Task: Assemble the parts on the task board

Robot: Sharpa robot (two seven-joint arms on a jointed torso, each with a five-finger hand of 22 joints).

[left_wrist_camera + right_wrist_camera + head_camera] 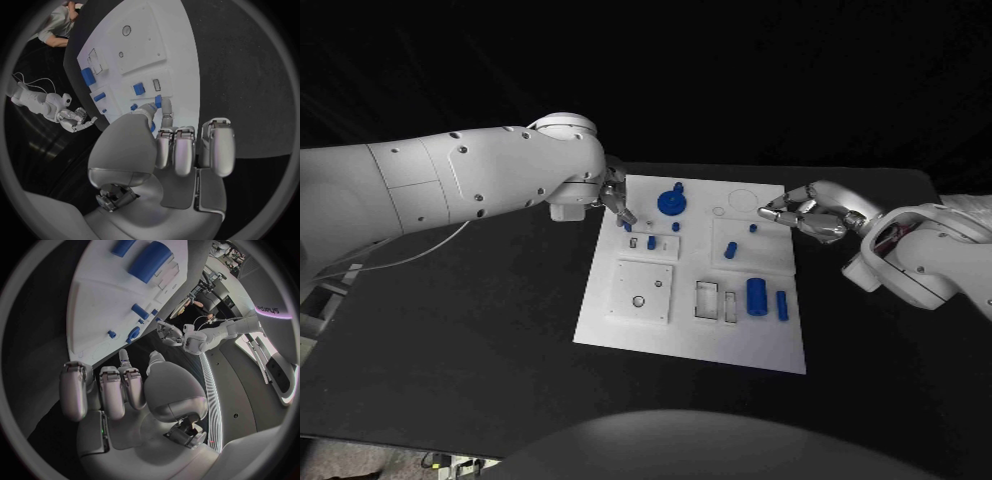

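Parts [756, 296] are seen lying on the task board [646, 325] mid-desk, with left hand [616, 203] closed on a small blue part and right hand [800, 214] curled on nothing at its far edge; misaligned pinches could knock pieces aside.

— Can the left hand [616, 203] be read in the head view?
— Barely. The white forearm covers most of it, and only the fingertips [627, 217] show at the far left corner of the task board [646, 335]. Whether they touch a part is too small to tell.
— And the right hand [800, 213]?
— Its fingers bunch at the board's far right edge; any small piece between them is hidden.
— The wrist cameras?
— In the left wrist view the palm [128, 150] hides the board's near stretch. In the right wrist view the blue cylinder [149, 261] sits near the top edge, and the other blue pieces are too small to identify.
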